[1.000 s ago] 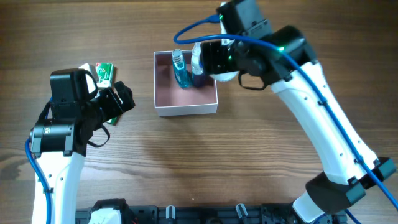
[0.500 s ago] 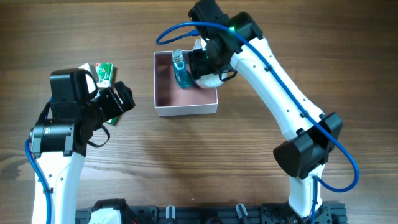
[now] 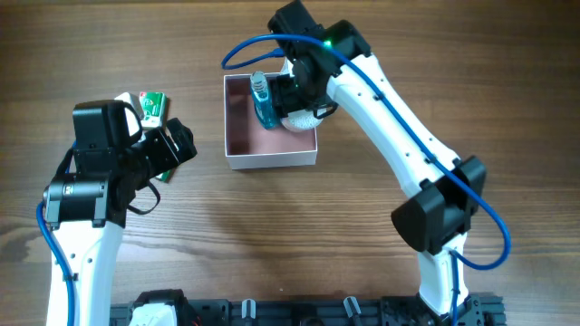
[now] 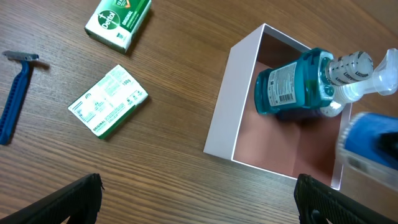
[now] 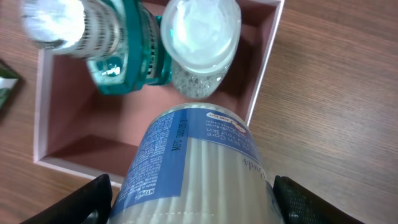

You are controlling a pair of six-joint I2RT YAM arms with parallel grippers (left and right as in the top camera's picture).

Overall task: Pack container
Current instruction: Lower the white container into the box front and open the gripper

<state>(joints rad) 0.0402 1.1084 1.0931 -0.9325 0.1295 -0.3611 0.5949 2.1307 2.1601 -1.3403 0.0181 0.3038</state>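
The container (image 3: 270, 161) is a square white-walled box with a pink inside, at the table's back middle. A teal mouthwash bottle (image 3: 263, 101) and a tall clear bottle with a clear cap (image 5: 199, 43) stand in it. My right gripper (image 3: 295, 98) is shut on a cotton-bud tub with a blue label (image 5: 193, 168) and holds it over the box's right side (image 5: 264, 68). My left gripper (image 4: 199, 214) is open and empty, above bare table to the left of the box (image 4: 227, 106).
Two green soap boxes (image 4: 118, 22) (image 4: 109, 99) and a blue razor (image 4: 15, 93) lie on the table left of the box. In the overhead view the left arm partly hides the soap boxes (image 3: 154, 107). The right arm spans the table's right half.
The right arm has swung left and brought the cotton-bud tub over and into the box's right side. The left arm has not moved.
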